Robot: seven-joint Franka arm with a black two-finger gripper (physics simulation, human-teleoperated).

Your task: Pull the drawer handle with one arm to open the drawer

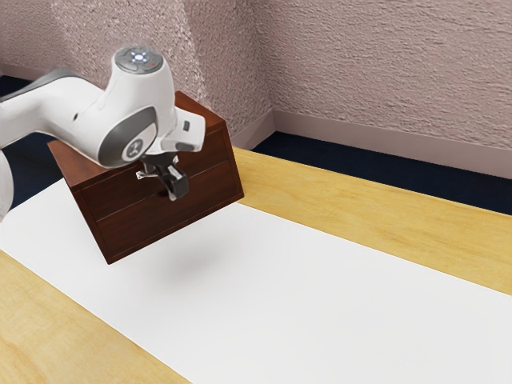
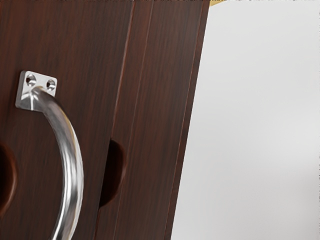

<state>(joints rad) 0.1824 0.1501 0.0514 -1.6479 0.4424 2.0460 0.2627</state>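
tool just by handle, frt of drawer

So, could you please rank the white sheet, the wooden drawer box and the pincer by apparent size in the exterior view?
1. white sheet
2. wooden drawer box
3. pincer, clearly smallest

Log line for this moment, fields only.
stage: reach | claw: at drawer front, by handle | drawer: looks shut | pull: not yet evident
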